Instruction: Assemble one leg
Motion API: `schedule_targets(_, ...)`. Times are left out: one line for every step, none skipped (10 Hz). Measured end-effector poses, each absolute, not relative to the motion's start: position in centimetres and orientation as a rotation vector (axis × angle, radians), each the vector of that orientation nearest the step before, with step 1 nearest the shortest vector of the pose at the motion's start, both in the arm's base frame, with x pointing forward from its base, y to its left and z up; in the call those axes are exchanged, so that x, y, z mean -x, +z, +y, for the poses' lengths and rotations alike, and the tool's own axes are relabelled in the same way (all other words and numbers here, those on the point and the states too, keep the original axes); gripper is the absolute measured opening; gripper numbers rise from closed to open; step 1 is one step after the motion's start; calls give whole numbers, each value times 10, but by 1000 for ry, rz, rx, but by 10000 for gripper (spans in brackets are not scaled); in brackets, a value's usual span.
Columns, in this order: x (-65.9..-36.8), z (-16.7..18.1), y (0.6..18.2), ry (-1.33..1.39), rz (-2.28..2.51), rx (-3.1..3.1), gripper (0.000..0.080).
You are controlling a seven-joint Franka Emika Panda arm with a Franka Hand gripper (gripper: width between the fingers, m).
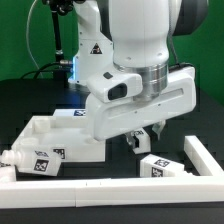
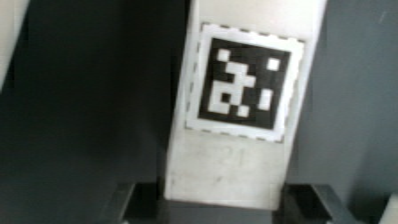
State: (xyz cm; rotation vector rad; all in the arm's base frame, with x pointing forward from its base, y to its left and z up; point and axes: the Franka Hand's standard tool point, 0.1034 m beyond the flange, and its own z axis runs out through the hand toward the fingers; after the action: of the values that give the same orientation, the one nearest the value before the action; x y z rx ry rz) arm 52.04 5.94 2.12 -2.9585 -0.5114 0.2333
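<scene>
In the wrist view a white rectangular leg with a black-and-white tag on its upper face runs lengthwise between my gripper. Both dark fingers sit flush against the sides of one end of it, so the gripper is shut on the leg. In the exterior view the gripper hangs low over the black table, just to the exterior view's right of the large flat white tabletop. The arm's white hand partly hides the held leg there. Whether the leg is lifted or rests on the table cannot be told.
Another tagged white leg lies just below the gripper in the exterior view. A longer tagged white piece lies at the lower left. White border bars run along the front and the exterior view's right.
</scene>
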Motion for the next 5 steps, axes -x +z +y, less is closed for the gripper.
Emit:
schedule_targets(-503, 61, 24, 259, -521, 2956, 281)
schedule_targets(-484, 63, 26, 277, -518, 2958, 281)
schedule_targets(-465, 69, 25, 304, -493, 2960, 281)
schedule_targets(-454, 81, 25, 306, -463, 2971, 281)
schedule_targets(-445, 97, 25, 317, -454, 2977, 281)
